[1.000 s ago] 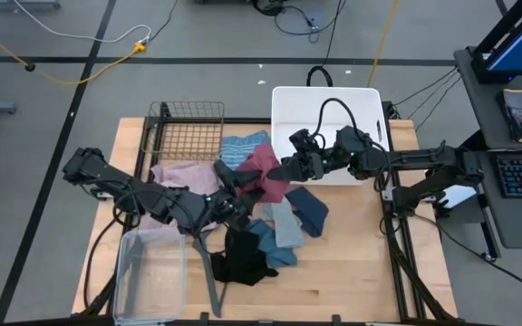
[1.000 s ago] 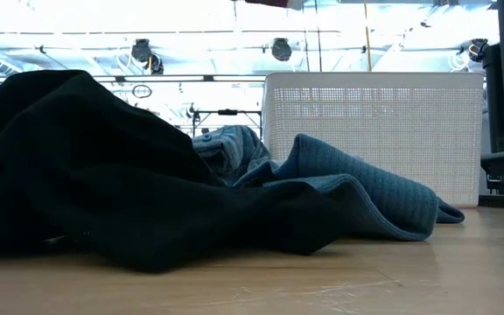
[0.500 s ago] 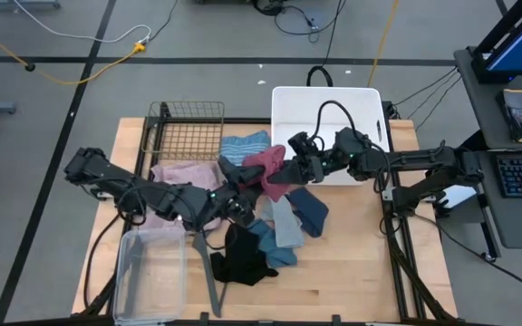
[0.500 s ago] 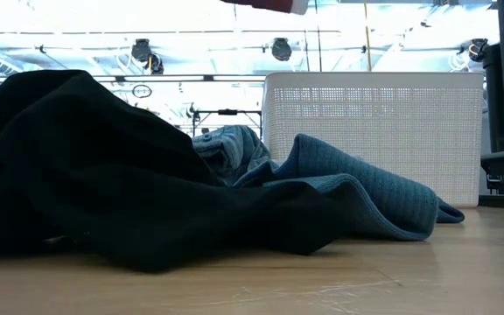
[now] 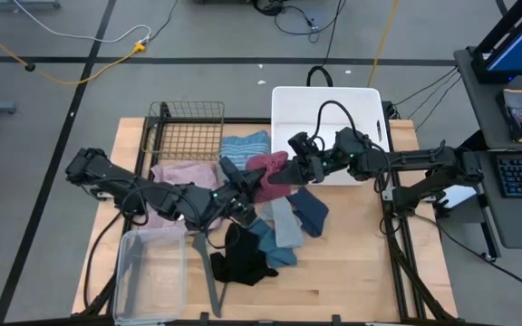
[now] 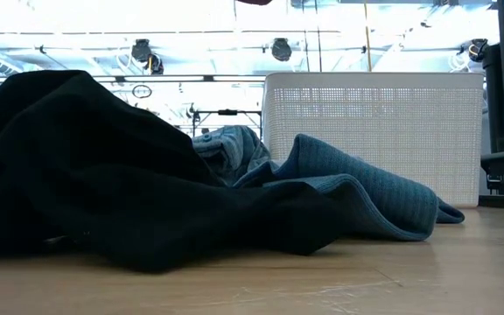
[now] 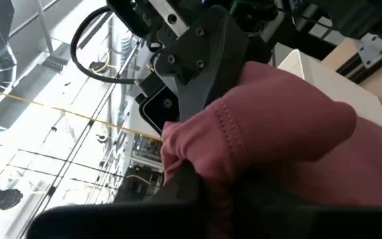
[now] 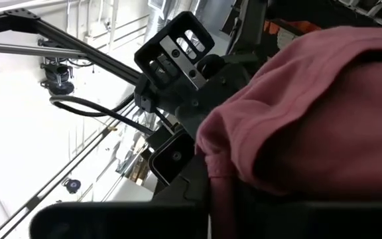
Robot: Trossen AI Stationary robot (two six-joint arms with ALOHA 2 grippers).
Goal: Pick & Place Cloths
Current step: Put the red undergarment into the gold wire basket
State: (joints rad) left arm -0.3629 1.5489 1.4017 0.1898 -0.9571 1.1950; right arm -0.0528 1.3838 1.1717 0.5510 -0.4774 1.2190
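Observation:
A maroon cloth [image 5: 265, 167] is bunched in the air over the table's middle, between my two grippers. My left gripper [image 5: 248, 184] is shut on its left end and my right gripper [image 5: 279, 174] on its right end; the two face each other at close range. Below lie other cloths: a pink checked shirt [image 5: 185, 176], a blue striped towel [image 5: 243, 145], a black piece [image 5: 239, 258], a navy piece [image 5: 312, 210], a pale grey-blue piece [image 5: 285, 223] and a teal piece [image 5: 266, 244]. Only a sliver of the maroon cloth [image 6: 253, 2] shows in the low view. My left gripper pinches a gathered fold of the maroon cloth [image 7: 212, 174] between its two fingers, coming level from the table's left. The cloth bulges out beyond the fingers, lifted clear of the table. My right gripper pinches a bunched, hemmed part of the maroon cloth [image 8: 219, 166] between its two fingers, coming from the table's right and slanting a little upward. The cloth is clear of the table and slack between the two grippers.
A white perforated basket [image 5: 326, 101] stands at the far right, a wire basket [image 5: 188, 132] at the far left, a clear bin [image 5: 150, 272] at the near left. A grey hanger [image 5: 205, 264] lies beside the bin. Bare wood lies along the near edge.
The maroon cloth has drawn up: a second ago it hung slightly lower; now it is a little more bunched between the grippers. In the low view its lower edge has risen almost out of the picture. My left gripper has taken hold of its left end.

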